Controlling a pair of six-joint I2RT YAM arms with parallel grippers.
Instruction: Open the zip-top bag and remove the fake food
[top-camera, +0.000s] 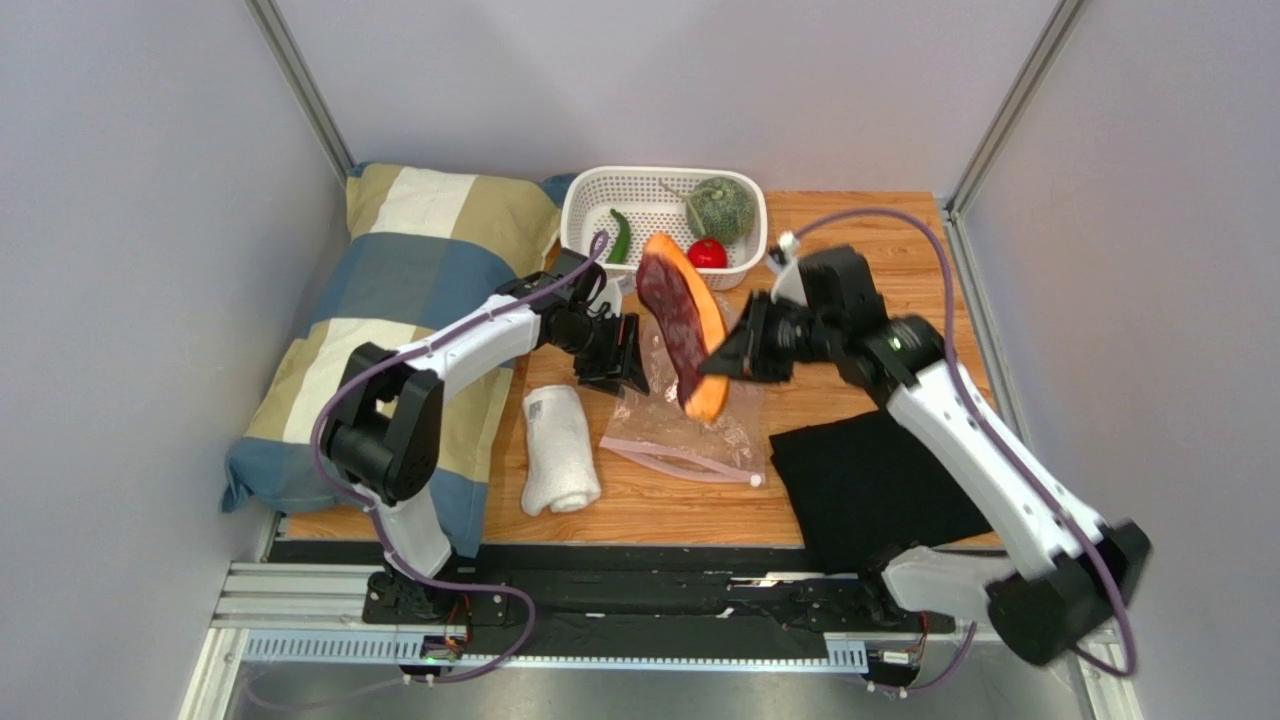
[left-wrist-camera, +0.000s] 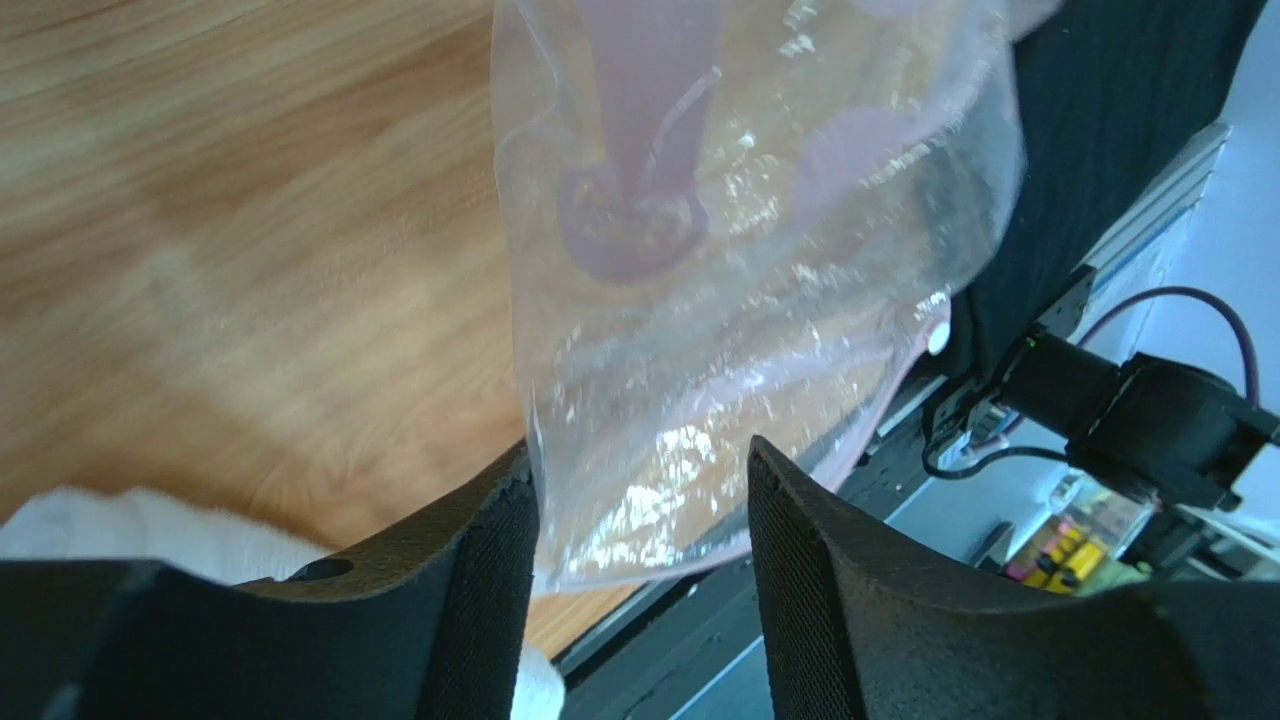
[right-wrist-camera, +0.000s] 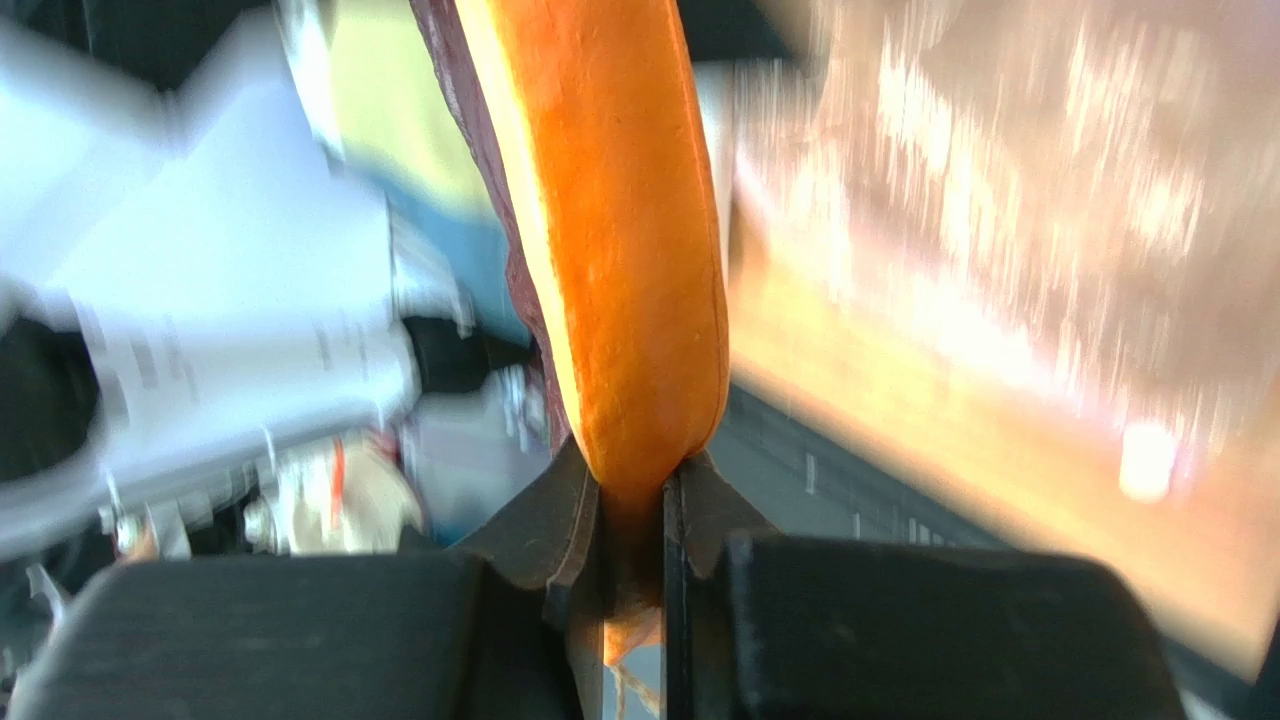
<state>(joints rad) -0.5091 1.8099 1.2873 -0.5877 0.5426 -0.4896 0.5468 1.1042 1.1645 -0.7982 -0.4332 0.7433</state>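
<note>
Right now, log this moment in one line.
right gripper: shut on purple-orange food, held above bag | left gripper: open above bag edge | basket: pepper, tomato, green vegetable

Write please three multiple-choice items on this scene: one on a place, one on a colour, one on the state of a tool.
1. Where is the red tomato?
A. in the white basket
B. on the flat cloth
C. in the right tool

2. What colour is the flat cloth?
A. black
B. white
C. blue

3. What is the right tool's state?
A. open, empty
B. shut on the purple-and-orange piece
C. shut on the tomato

Answers: 1 A, it lies within the basket's walls; 2 A, it is plain black; 3 B, it pinches the piece's orange end.
</note>
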